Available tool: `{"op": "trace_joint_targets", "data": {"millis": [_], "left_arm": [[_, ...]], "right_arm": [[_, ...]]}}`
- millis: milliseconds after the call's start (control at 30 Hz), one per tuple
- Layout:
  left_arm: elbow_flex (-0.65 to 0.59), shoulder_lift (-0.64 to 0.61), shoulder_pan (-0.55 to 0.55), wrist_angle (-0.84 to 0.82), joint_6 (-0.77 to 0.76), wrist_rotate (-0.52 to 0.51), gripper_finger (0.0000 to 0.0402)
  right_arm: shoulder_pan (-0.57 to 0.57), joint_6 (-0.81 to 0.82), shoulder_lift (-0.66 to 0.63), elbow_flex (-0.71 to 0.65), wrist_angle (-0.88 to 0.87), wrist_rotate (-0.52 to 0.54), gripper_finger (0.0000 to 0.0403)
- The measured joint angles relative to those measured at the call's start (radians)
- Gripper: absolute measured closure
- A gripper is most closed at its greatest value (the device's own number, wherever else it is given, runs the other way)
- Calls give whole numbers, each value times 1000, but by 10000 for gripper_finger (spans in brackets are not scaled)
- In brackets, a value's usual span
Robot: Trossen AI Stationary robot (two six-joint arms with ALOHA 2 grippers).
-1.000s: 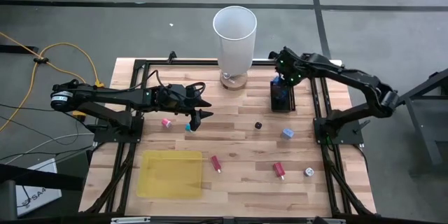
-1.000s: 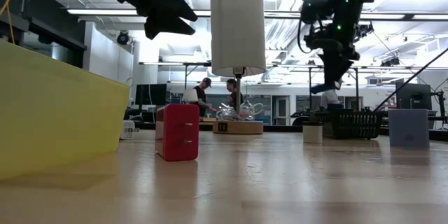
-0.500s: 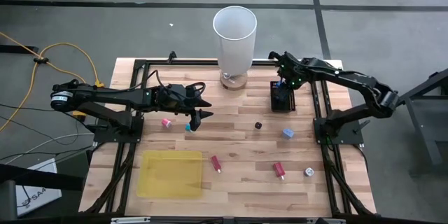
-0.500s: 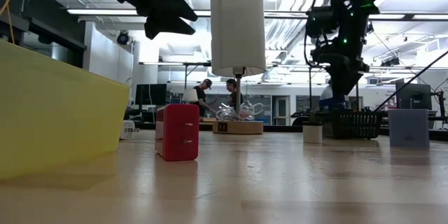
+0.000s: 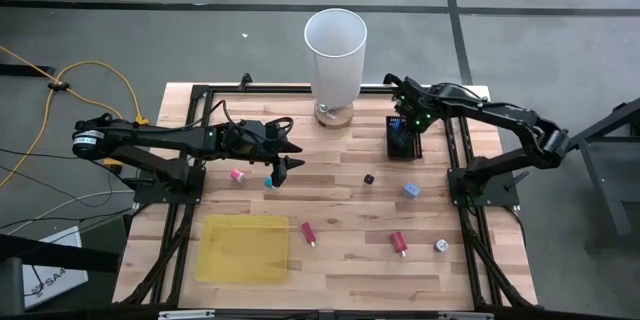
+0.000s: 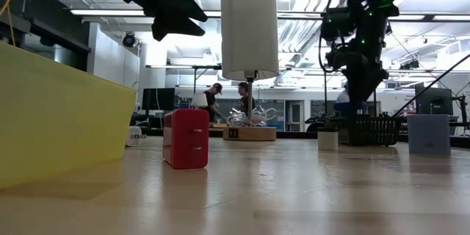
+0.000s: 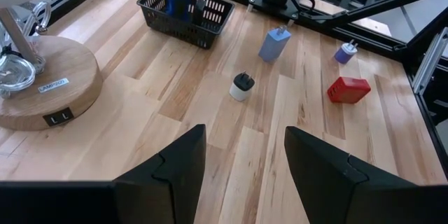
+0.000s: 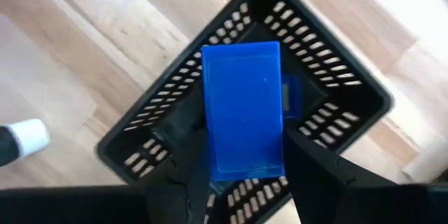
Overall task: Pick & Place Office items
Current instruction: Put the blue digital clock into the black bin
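Item: blue rectangular plastic block [image 8: 243, 108], clamped between the right gripper [image 8: 241, 175] jaws, long axis running out along the fingers, hanging directly over the black mesh basket [image 8: 329, 87]. Left gripper [image 7: 245, 157] is waiting well apart, jaws parted, empty.

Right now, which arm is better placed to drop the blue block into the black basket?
Right: its gripper holds the blue block directly over the black basket. The left gripper hangs empty near the pink piece.
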Motion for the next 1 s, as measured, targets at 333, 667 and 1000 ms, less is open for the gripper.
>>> {"op": "trace_joint_targets", "data": {"millis": [333, 667, 1000], "left_arm": [[0, 0, 0, 0, 0, 0, 212], [0, 0, 0, 0, 0, 0, 212], [0, 0, 0, 0, 0, 0, 212]], "right_arm": [[33, 28, 0, 0, -1, -19, 256], [30, 12, 2, -2, -6, 121, 256], [30, 9, 2, -1, -4, 131, 256]]}}
